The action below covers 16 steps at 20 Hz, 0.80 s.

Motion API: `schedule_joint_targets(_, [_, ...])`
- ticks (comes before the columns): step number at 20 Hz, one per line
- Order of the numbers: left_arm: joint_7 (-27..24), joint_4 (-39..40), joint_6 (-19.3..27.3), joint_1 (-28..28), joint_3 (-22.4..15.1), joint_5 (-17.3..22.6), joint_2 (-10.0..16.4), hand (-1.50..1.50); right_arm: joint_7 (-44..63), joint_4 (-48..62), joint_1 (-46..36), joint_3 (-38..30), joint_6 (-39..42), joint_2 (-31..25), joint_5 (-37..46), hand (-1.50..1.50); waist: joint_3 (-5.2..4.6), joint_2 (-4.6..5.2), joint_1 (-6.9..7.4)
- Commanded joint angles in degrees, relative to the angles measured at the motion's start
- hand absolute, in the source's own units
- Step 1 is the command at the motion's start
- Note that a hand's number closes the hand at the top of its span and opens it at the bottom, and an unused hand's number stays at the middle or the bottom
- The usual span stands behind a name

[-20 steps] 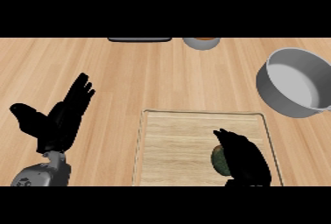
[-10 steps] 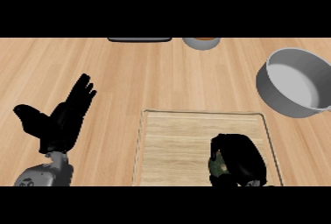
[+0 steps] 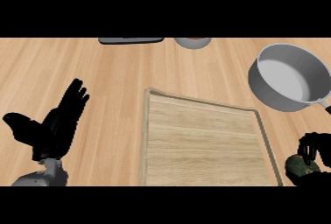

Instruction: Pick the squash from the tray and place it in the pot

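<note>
pale wood-grain tray (image 3: 203,140), grey pot (image 3: 284,76), mottled dark-green squash (image 3: 298,165), black left hand (image 3: 55,131), black right hand (image 3: 317,146)

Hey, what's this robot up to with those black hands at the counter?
The robot's right hand is curled round a dark green squash, holding it just past the right edge of the wooden tray. The grey pot sits farther back on the counter, with nothing in it yet. The left hand rests open at the left, holding nothing.
</note>
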Motion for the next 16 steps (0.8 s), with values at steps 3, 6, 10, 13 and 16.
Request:
schedule_joint_targets(3, [0.43,0.35,-0.31,-0.92,-0.27,0.25,-0.16,0.0,-18.47,14.67,2.2,-20.02,-6.58,-12.16,-5.72,1.5,0.03,0.12,0.72])
schedule_joint_targets(6, [-1.57,3.82,-1.14,-2.47,1.17,0.82,0.45,0.0,-27.1,20.03,3.04,-27.58,-9.48,-15.04,-9.22,1.5,-0.09,0.14,0.39])
schedule_joint_targets(10, [2.35,-0.28,-0.57,-2.23,0.69,0.56,1.0,0.0,-41.08,26.12,6.61,-35.61,-8.19,-18.36,-14.48,1.5,-0.14,-0.11,1.48])
schedule_joint_targets(13, [-0.95,1.1,-1.15,-0.54,-1.34,-1.01,-0.06,0.0,-44.42,26.87,5.37,-41.44,-3.43,-22.14,-19.31,1.5,-0.23,-0.08,1.7])
schedule_joint_targets(16, [0.62,2.6,-0.69,-3.26,-0.44,-0.1,-0.23,0.0,-44.92,23.38,3.52,-46.42,-0.83,-23.79,-23.84,1.5,-0.29,-0.1,1.28])
